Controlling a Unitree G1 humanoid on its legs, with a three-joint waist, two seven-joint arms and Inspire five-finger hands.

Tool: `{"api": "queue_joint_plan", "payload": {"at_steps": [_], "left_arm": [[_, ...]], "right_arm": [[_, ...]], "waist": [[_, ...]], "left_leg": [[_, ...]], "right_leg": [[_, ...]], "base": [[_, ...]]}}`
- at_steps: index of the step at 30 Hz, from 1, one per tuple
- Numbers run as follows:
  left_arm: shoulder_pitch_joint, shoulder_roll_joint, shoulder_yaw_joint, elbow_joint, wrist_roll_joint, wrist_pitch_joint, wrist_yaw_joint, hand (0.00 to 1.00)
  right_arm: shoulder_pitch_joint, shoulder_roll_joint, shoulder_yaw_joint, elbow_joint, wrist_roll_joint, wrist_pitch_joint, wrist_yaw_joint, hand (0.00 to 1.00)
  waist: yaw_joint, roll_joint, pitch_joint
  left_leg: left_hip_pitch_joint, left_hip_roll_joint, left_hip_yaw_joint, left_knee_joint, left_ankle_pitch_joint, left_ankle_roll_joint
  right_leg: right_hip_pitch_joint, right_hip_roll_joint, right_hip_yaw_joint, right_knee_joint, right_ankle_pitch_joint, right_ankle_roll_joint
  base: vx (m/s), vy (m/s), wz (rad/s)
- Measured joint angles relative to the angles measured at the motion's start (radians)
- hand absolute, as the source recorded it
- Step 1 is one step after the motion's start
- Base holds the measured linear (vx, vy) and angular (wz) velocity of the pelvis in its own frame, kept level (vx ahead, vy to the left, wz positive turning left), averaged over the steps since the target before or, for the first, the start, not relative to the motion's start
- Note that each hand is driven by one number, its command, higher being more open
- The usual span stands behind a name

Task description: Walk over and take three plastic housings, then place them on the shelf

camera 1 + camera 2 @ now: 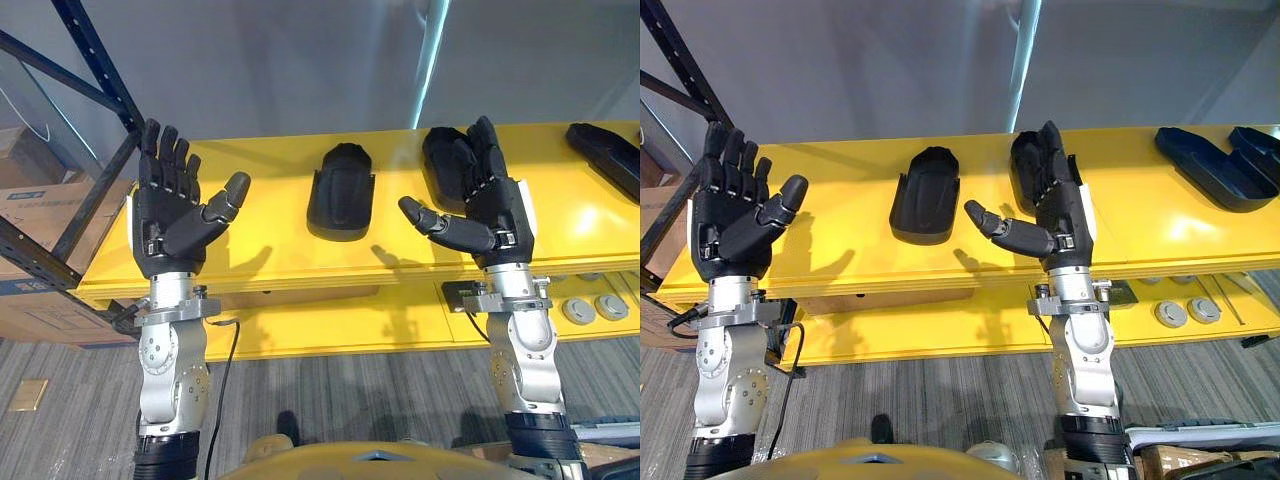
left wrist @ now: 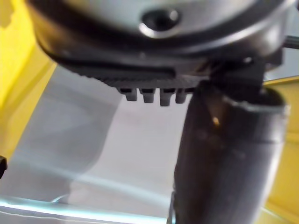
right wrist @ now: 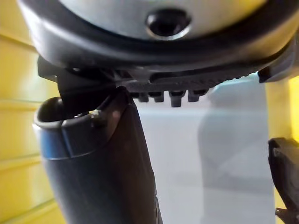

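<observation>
1. Facing a long yellow surface (image 1: 270,160), both arms raised in front of it, nothing taken yet by the look of it
2. Left hand (image 1: 175,235): fingers released and straight, thumb out to the side, palm bare; over the near left end of the surface, just beside the slanted brace of a dark blue metal shelf rack (image 1: 95,60)
3. Right hand (image 1: 495,215): likewise released, fingers straight, thumb pointing inward, holding nothing
4. Task's things, all lying on the surface: a black curved plastic housing (image 1: 342,192) between the two hands, hollow side up; a second black plastic housing (image 1: 1025,160) partly hidden behind the right hand's fingers; further black moulded plastic parts (image 1: 1215,165) well off at the right end, whether one piece or two hard to tell
5. Likeliest trouble: reaching forward with the right hand while the second housing lies right behind its fingers, so a risk of pushing it toward the far edge instead of closing round it
6. Smooth rounded shells, probably light: apt to skid on the glossy surface or slip out of a shallow pinch; safer taken across the rim
7. Three housings for two hands: danger of a drop while stacking or carrying
8. On the left, danger of catching the arm on the rack's brace when turning toward the shelf
</observation>
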Motion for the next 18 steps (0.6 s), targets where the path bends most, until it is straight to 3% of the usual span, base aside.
{"api": "queue_joint_plan", "payload": {"at_steps": [6, 11, 18], "left_arm": [[0.050, 0.000, -0.063, 0.001, 0.001, 0.008, -0.036, 1.00], [0.042, 0.003, -0.132, 0.003, 0.005, 0.011, -0.057, 1.00], [0.019, 0.021, -0.156, 0.013, 0.005, 0.010, -0.012, 1.00]], "right_arm": [[0.079, 0.002, 0.002, 0.000, -0.055, -0.004, -0.037, 1.00], [0.045, -0.030, 0.050, -0.003, -0.337, -0.009, -0.163, 1.00], [-0.058, -0.060, 0.119, -0.024, -0.504, -0.008, -0.237, 1.00]], "waist": [[0.006, 0.000, 0.006], [0.009, -0.008, 0.063], [0.031, -0.017, 0.110]], "left_leg": [[-0.060, 0.001, 0.004, 0.000, 0.013, 0.002], [-0.139, 0.019, 0.000, 0.000, 0.028, 0.005], [-0.189, 0.027, -0.011, 0.005, 0.065, 0.008]], "right_leg": [[-0.091, -0.005, 0.022, 0.056, -0.016, -0.021], [-0.185, 0.008, 0.045, 0.099, -0.032, -0.020], [-0.229, 0.022, 0.058, 0.122, -0.030, -0.026]], "base": [[-0.04, -0.001, -0.04], [-0.10, -0.039, 0.02], [-0.01, -0.033, 0.14]]}}
